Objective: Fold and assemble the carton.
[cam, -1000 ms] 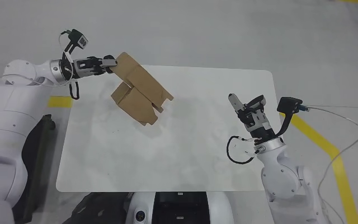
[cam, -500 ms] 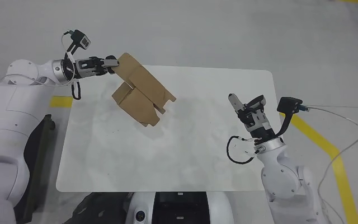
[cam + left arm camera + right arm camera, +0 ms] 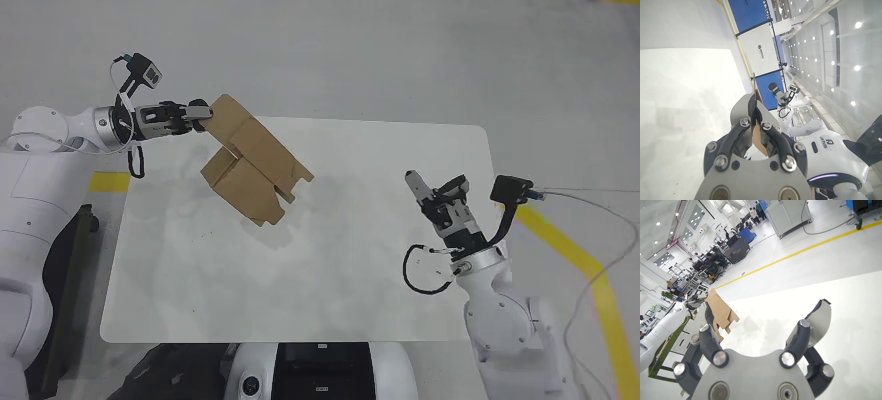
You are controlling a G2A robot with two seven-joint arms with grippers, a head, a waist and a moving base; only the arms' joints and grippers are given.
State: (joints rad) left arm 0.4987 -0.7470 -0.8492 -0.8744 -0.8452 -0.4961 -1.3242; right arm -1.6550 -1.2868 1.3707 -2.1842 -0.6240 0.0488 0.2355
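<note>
Top view showed the carton [image 3: 255, 170], a flattened brown cardboard blank with its flaps loose, over the far left part of the bench [image 3: 350, 270]. Its long axis ran slantwise from the far left corner towards the bench's middle. The left gripper [image 3: 203, 113] was clamped on the carton's far upper edge, just beyond the bench corner. In the left wrist view its two fingers were pressed together on a thin cardboard edge seen end-on. That end looked raised, while the lower folded panels appeared to rest on or just above the bench; contact could not be told for certain.

The right gripper [image 3: 437, 188] hung over the right side of the bench, well apart from the carton, jaws spread wide and holding nothing. From it the carton lay across the bench to the left, with its free notched end nearest.

By my judgement the fold was barely begun. The coming move turned on the right arm crossing to that free end, since the left arm, though nearer, was already taken up with holding.
</note>
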